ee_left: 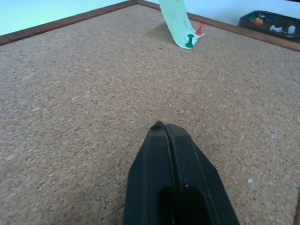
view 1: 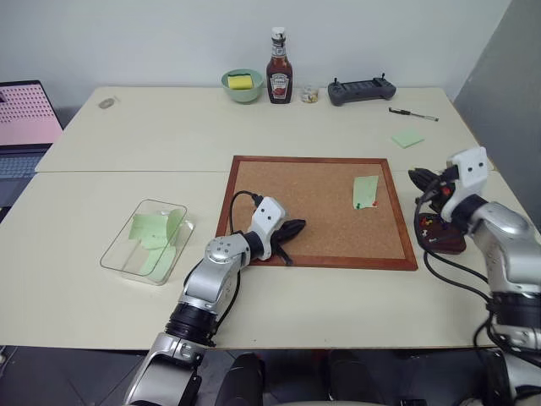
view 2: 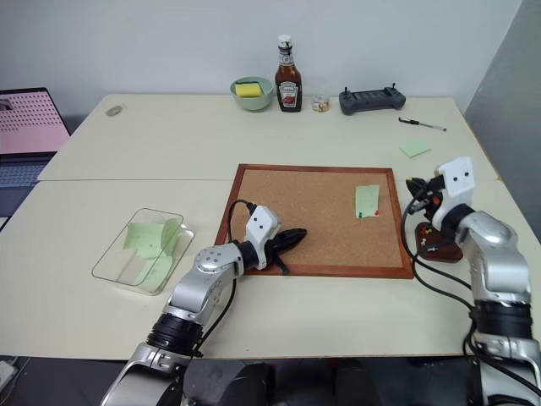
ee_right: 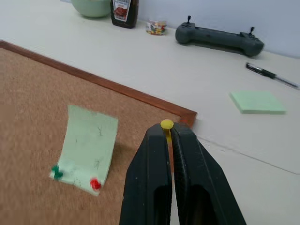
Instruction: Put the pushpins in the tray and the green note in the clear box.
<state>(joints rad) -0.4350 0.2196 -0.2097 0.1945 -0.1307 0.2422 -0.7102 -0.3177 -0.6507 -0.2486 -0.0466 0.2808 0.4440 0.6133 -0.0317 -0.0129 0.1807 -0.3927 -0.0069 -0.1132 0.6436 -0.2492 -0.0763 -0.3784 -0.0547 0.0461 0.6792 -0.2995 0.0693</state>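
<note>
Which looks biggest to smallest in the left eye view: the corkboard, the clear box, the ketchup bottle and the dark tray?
1. Corkboard, clearly the largest.
2. Clear box.
3. Ketchup bottle.
4. Tray, partly hidden by the right arm.

The bottle stands farthest from the camera and the tray is partly covered, so the order of those two is unsure.

Red ketchup bottle (view 1: 280, 76) at table's back edge | pale green bowl (view 1: 242, 85) just left | dark grey handheld controller (view 1: 362, 90) right
</note>
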